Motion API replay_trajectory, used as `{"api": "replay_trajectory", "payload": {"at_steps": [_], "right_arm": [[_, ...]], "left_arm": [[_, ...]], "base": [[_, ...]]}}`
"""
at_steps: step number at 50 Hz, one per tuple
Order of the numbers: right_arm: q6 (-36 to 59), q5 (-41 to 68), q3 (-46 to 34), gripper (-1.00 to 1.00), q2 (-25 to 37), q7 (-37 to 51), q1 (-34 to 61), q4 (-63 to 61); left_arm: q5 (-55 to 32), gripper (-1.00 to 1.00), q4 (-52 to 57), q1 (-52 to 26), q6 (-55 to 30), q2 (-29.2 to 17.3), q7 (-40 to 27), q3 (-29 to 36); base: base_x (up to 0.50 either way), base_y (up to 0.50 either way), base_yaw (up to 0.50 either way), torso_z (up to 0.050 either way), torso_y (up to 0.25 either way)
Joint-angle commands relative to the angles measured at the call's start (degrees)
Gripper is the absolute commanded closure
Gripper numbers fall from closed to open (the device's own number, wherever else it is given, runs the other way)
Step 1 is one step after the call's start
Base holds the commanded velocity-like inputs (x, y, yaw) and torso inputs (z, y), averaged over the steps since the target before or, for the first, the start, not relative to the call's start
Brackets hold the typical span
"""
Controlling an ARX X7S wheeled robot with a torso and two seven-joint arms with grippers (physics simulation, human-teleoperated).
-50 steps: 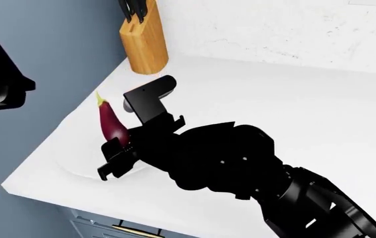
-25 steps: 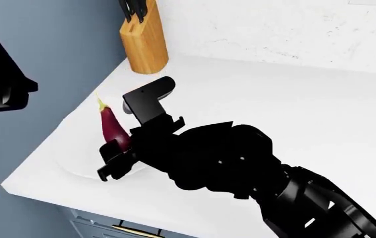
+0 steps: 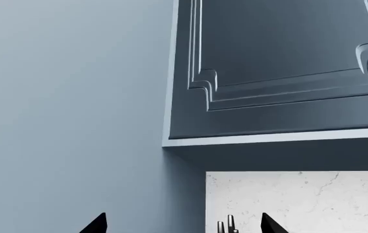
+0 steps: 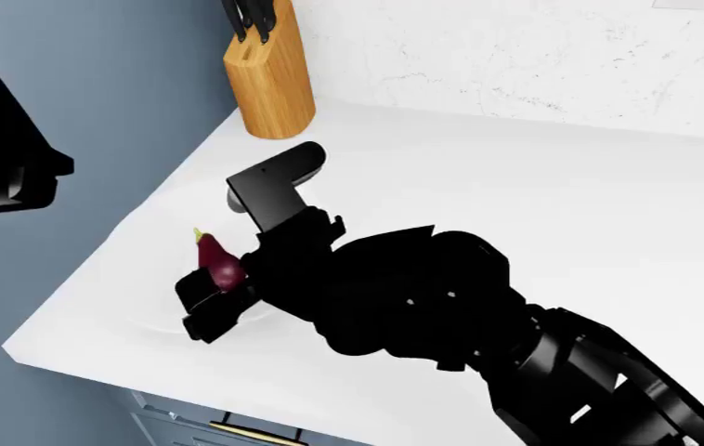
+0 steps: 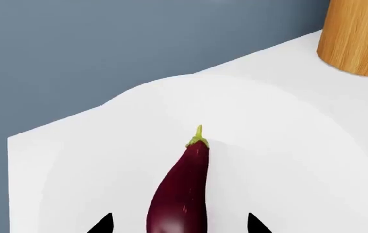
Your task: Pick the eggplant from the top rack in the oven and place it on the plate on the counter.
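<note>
Two arms belong to this robot, but only the right one is busy. In the head view the right gripper is low over the plate, near the counter's left front corner, and the eggplant sits between its fingers. Only the upper part of the eggplant shows there, with the small green stem pointing up and away from the robot. In the right wrist view the eggplant lies along the middle of the plate, with its stem toward the far rim. The two dark fingertips stand on each side of it, clearly apart from its skin, so the jaws are spread and do not press it. Whether the eggplant already rests on the plate or is just above it, I cannot tell.

One wooden knife block stands at the back left of the counter, well apart from the plate.

The left gripper points up toward a blue-grey upper cabinet. Only its two fingertips show, well apart with nothing between them, so it is open wide.
</note>
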Motion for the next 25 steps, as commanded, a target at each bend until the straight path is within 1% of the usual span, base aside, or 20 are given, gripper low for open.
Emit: {"api": "replay_trajectory", "payload": {"at_steps": [1, 9, 12, 16, 22, 25], "right_arm": [[-0.1, 1.1, 0.8, -1.00, 0.5, 0.7, 1.1, -1.4], [0.7, 3.4, 4.2, -1.00, 2.2, 3.9, 6.4, -6.9], [1.4, 4.7, 6.0, -1.00, 3.5, 6.1, 9.0, -9.5], [2.4, 6.9, 9.3, -1.00, 6.5, 8.8, 12.8, -12.4], [3.2, 9.9, 12.5, -1.00, 10.6, 11.9, 14.6, -15.8], [3.7, 11.5, 14.6, -1.00, 13.6, 14.0, 15.9, -18.4]], "left_arm": [[-0.1, -1.00, -0.1, -1.2, 0.1, 0.2, -0.3, 1.3], [-0.3, -1.00, 0.2, -2.0, 0.1, 0.3, -0.8, 2.4], [-1.1, -1.00, 0.4, -4.0, 0.4, 0.1, -1.6, 3.7], [-1.7, -1.00, 0.5, -7.6, 2.8, -2.0, -2.7, 7.7], [-2.1, -1.00, 0.5, -13.0, 5.0, -3.8, -4.1, 13.6], [-2.1, -1.00, 0.5, -15.5, 6.3, -4.8, -4.4, 16.5]], "base": [[0.00, 0.00, 0.00, 0.000, 0.000], [0.00, 0.00, 0.00, 0.000, 0.000], [0.00, 0.00, 0.00, 0.000, 0.000], [0.00, 0.00, 0.00, 0.000, 0.000], [0.00, 0.00, 0.00, 0.000, 0.000], [0.00, 0.00, 0.00, 0.000, 0.000]]}}
